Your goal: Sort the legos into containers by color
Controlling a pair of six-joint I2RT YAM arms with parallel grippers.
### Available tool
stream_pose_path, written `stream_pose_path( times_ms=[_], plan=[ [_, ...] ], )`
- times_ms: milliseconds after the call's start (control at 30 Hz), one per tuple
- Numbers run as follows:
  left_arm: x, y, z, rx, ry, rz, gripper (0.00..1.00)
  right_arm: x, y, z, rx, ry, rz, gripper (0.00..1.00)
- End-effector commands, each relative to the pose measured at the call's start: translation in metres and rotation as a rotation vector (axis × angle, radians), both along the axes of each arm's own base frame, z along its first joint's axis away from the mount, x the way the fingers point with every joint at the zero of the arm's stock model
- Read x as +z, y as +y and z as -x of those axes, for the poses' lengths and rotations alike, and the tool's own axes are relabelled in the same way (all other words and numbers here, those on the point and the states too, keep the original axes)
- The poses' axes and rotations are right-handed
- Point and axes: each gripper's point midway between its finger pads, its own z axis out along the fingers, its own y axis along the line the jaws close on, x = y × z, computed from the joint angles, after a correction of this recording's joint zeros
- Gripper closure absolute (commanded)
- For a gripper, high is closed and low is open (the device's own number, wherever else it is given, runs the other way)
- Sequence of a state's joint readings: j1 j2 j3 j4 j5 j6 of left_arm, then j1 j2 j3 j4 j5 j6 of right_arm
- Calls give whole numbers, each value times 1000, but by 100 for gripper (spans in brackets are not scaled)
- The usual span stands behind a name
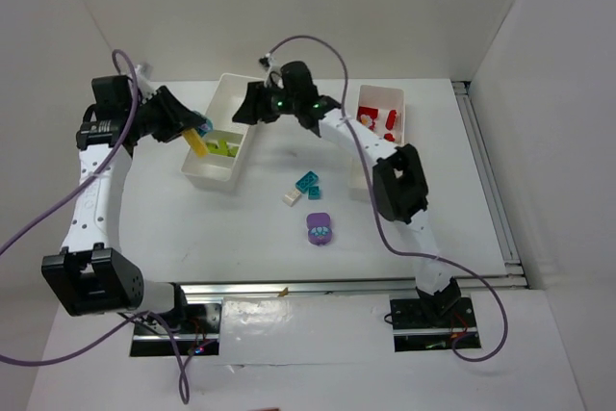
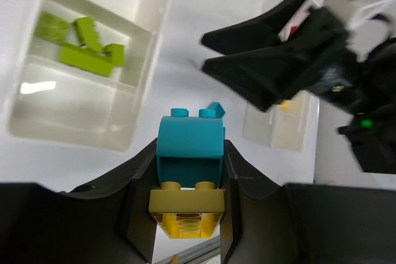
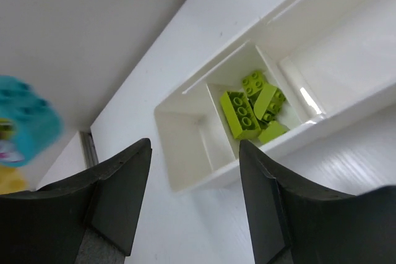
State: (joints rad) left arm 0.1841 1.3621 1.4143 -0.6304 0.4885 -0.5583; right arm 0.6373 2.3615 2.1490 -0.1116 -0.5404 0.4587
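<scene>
Lime-brick tray (image 1: 213, 173), red-brick tray (image 1: 404, 113), left hand (image 2: 189, 171) pinching teal-yellow stack (image 2: 189, 143), right hand (image 3: 195, 149) spread.

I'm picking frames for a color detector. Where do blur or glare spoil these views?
Top external: even light, soft shadows, everything sharp. Left wrist: a glare patch in an empty compartment of the left tray; the right tool looks soft at upper right. Right wrist: the teal brick at the left edge is heavily blurred, and a glare streak lies beside the lime bricks.
</scene>
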Motion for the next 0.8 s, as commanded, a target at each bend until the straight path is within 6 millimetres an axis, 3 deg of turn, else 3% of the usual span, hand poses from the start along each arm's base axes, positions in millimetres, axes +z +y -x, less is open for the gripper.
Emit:
stream_pose_path(
  times_ms=[0,67,167,267,367,467,767],
  plan=[
    [17,-42,-14,-185,-93,104,100,93,-57,-1,-33,-145,-56,33],
    [6,-57,-24,-228,-71,132,100,95,-83,12,-21,-115,-51,31],
    [4,-87,-37,-295,-89,178,100,96,-112,34,-18,-94,-50,28],
    [-2,-111,-53,-315,-60,203,100,96,-123,56,-24,-98,-7,27],
    [-7,-130,-69,-311,-41,198,100,97,-113,69,-41,-151,57,27],
    [-11,-141,-77,-293,-21,196,100,84,-100,78,-52,-169,116,27],
    [-6,-158,-77,-295,-20,194,100,63,-83,69,-99,-187,198,24]
  ],
)
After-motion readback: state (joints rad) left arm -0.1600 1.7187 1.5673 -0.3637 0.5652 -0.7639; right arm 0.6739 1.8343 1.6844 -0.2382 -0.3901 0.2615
